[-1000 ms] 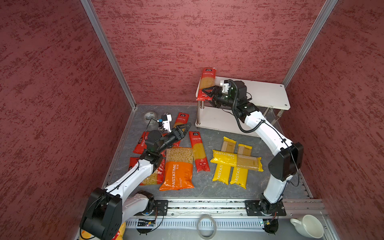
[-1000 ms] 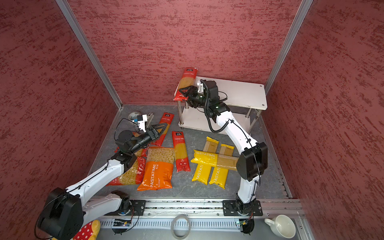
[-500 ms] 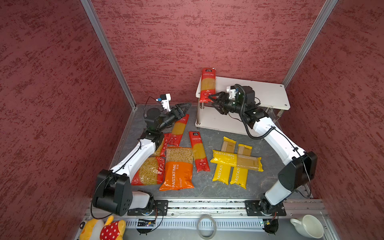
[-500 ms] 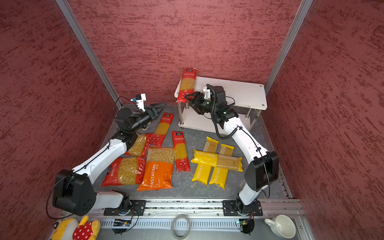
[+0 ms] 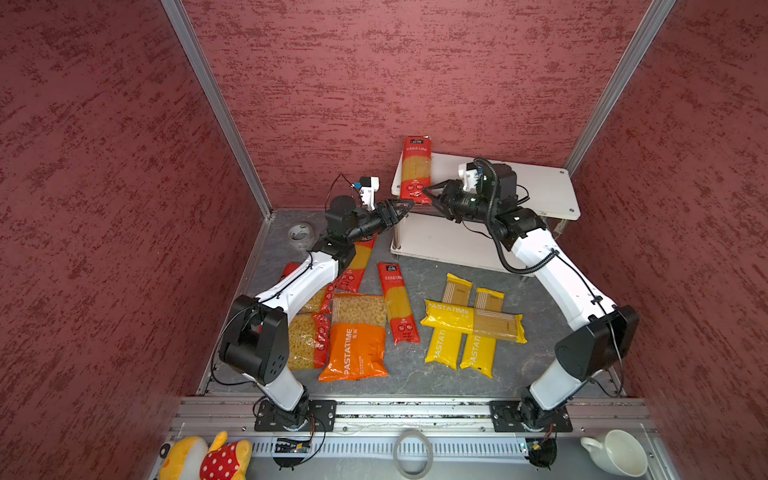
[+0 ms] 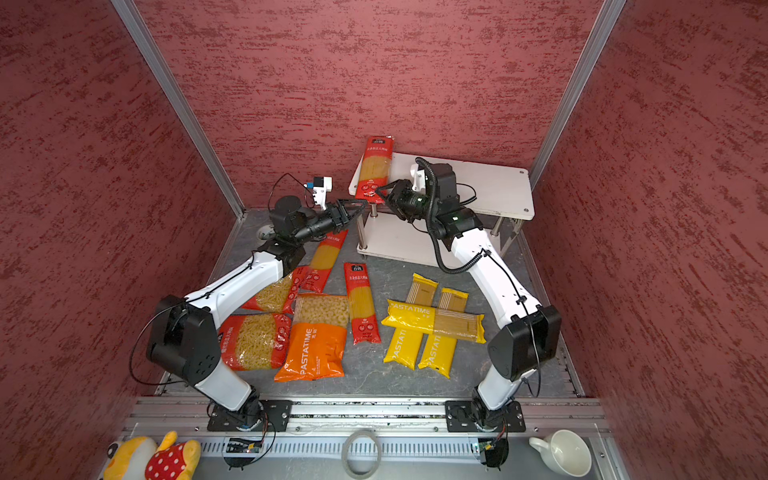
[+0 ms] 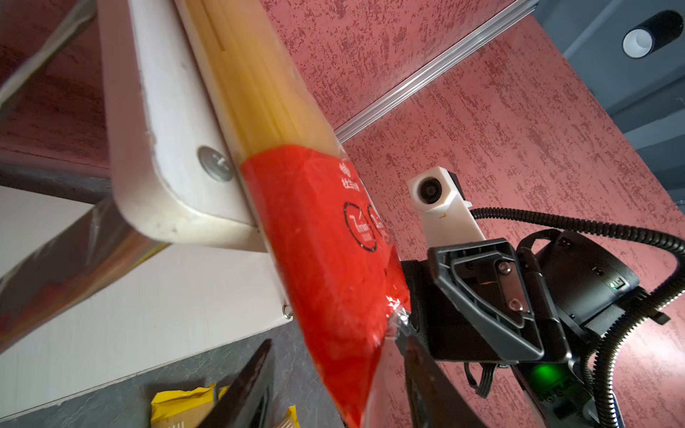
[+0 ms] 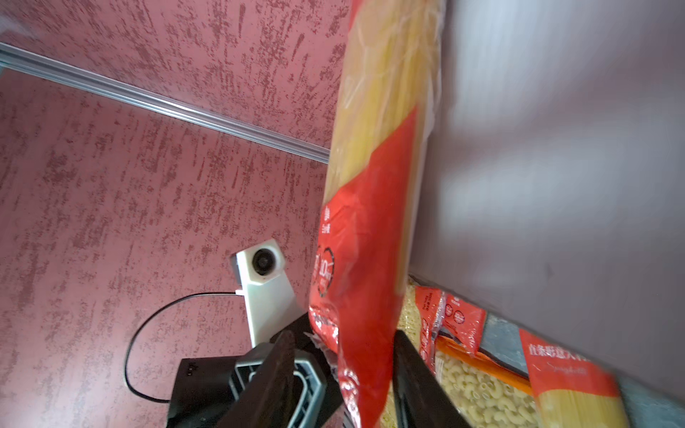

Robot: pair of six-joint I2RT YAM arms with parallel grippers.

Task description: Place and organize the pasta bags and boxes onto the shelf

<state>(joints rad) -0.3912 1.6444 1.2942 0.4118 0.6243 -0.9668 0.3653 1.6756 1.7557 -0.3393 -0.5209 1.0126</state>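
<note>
One long red spaghetti pack (image 5: 415, 170) (image 6: 376, 172) lies on the left end of the white shelf (image 5: 536, 187) (image 6: 494, 191), its lower end hanging over the front edge. My left gripper (image 5: 409, 202) (image 7: 335, 341) and right gripper (image 5: 426, 191) (image 8: 343, 333) both straddle that hanging end (image 7: 326, 241) (image 8: 370, 222). Both sets of jaws are partly open, with gaps showing beside the pack. On the floor lie two red spaghetti packs (image 5: 397, 301), an orange PASTATIME bag (image 5: 355, 336), three yellow packs (image 5: 473, 322) and two red short-pasta bags (image 5: 305, 340).
A tape roll (image 5: 301, 236) lies by the back left wall. A plush toy (image 5: 208, 459), a tape ring (image 5: 412, 453) and a white cup (image 5: 615, 453) sit beyond the front rail. Red walls close in on three sides.
My left gripper rose from the floor packs to the shelf's front left corner. My right gripper drew back a little to the right. Both sets of jaws have narrowed.
</note>
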